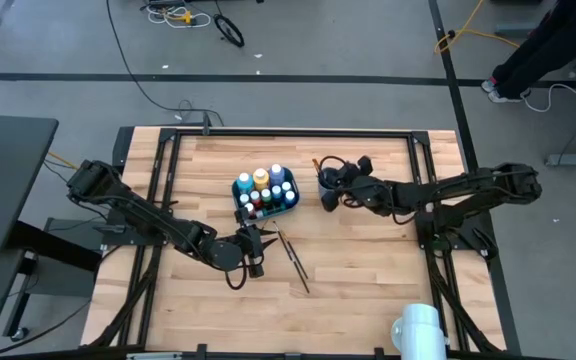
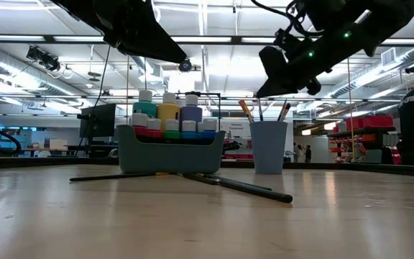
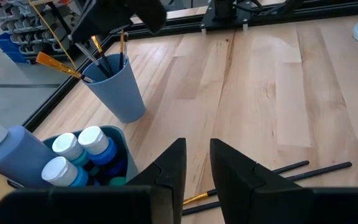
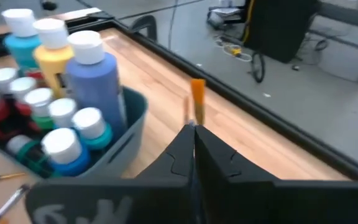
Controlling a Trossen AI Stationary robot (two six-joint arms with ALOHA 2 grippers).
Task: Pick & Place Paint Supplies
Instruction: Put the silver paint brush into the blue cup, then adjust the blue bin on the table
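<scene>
White caps are seen on blue, yellow and red paint bottles [image 1: 264,190], kept in a teal bin [image 2: 167,150]. Dark-handled brushes [image 1: 294,258] lie on pale wood; the cup [image 3: 115,88] is blue.

The table [image 1: 368,260] was pale wood in jointed planks, smooth with a soft satin sheen, framed by dark matt metal rails [image 1: 288,133]. At its centre the bin [image 2: 167,155] looked like smooth, matt moulded plastic, as did the cup [image 2: 268,146] at about two o'clock from it. The paint bottles [image 4: 95,71] were slightly glossy plastic with white ribbed caps [image 3: 92,138]. The paintbrushes [image 2: 239,187] lying at five o'clock from the bin had thin, dark, smooth handles with a faint gloss; one in the right wrist view carried an orange bristle tip [image 4: 197,93]. The left gripper's fingers [image 3: 235,174] were matt black plastic.
</scene>
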